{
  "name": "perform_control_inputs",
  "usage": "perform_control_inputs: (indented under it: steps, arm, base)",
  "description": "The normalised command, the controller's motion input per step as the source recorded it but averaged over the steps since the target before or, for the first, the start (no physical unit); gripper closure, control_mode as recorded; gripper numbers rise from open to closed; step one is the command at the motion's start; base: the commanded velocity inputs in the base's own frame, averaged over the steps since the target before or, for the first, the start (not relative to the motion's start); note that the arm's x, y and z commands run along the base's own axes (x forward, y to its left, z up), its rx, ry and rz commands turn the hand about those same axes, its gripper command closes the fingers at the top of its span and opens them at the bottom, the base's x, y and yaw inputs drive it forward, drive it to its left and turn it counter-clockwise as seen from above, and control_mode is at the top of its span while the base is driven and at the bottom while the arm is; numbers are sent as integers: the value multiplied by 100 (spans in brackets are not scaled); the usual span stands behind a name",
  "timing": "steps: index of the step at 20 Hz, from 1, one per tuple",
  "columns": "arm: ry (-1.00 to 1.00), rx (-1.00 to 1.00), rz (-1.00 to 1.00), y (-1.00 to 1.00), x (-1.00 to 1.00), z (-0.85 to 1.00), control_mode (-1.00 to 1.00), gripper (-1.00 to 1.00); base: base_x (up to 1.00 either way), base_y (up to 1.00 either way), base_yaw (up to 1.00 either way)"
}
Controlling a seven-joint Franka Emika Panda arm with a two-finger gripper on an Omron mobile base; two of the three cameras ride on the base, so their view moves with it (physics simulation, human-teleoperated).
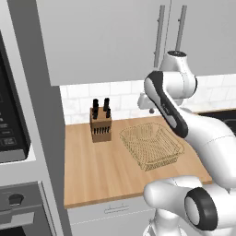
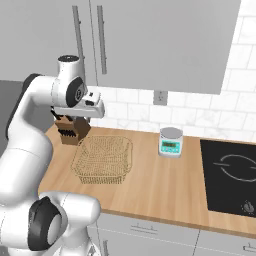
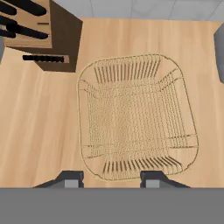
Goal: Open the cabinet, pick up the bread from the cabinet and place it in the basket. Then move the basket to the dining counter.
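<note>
Nearest the hand camera, at bottom centre of the hand view: two dark fingertips of the gripper [image 3: 112, 178], spread apart with nothing between them, hovering over the near rim of the basket [image 3: 136, 117]. Basket itself lying square on the wooden counter [image 3: 39, 127], filling mid-frame, mesh bottom bare. Seen in the left base view at centre right [image 1: 152, 145], partly behind the white arm [image 1: 184, 120]; in the right base view at centre left [image 2: 103, 159], directly below the hand. Bread hidden, nowhere visible.

Cabinet [image 2: 165, 40] across the top of the right base view, doors shut, two long silver bar handles [image 2: 101, 39] side by side in the upper left; same doors and handles at upper right of the left base view [image 1: 110, 37].

Further out: knife block [image 3: 41, 35] at upper left of the hand view, just beside the basket's far corner, apart from it; left of centre in the left base view [image 1: 100, 122]. Small kitchen scale [image 2: 171, 141] right of the basket, near the tiled wall. Black hob [image 2: 230, 175] at the right edge. Oven front [image 1: 18, 138] along the left edge of the left base view.
</note>
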Motion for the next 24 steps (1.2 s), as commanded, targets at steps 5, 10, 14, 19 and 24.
perform_control_inputs:
  steps: [5, 10, 14, 19, 24]
  arm:
    - [-19, -2, 0, 3, -48, 5, -100, -100]
    - [-36, 0, -3, -1, -31, 81, -100, -100]
    - [-37, 0, -7, 0, 0, 85, -100, -100]
    - [-35, 0, -5, 0, 2, 82, -100, -100]
    - [-35, 0, 0, 0, 4, 67, -100, -100]
  base:
    - [0, 0, 0]
    - [0, 0, 0]
    - [0, 0, 0]
    - [0, 0, 0]
    - [0, 0, 0]
